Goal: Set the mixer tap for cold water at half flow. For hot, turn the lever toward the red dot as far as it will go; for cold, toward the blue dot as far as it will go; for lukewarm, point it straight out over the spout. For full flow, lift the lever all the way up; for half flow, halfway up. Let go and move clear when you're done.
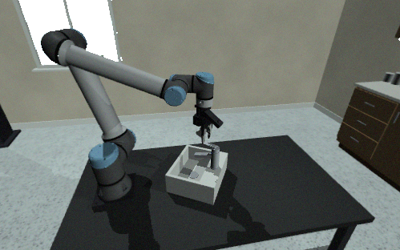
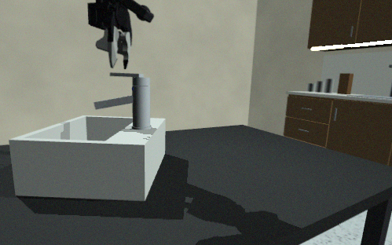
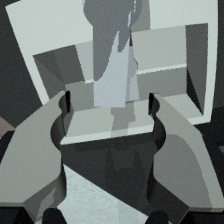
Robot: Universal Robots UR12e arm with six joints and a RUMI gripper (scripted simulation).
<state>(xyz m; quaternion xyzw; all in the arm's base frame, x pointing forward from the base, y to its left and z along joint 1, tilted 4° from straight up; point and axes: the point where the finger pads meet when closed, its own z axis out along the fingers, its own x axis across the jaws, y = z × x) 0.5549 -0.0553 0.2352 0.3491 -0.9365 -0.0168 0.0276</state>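
While above the lever, gripper partly open and holding nothing; white sink with mixer tap.

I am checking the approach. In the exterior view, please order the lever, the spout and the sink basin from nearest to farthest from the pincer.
1. Lever, just under the pincer.
2. Spout, lower, pointing left.
3. Sink basin, at the bottom, on the table.
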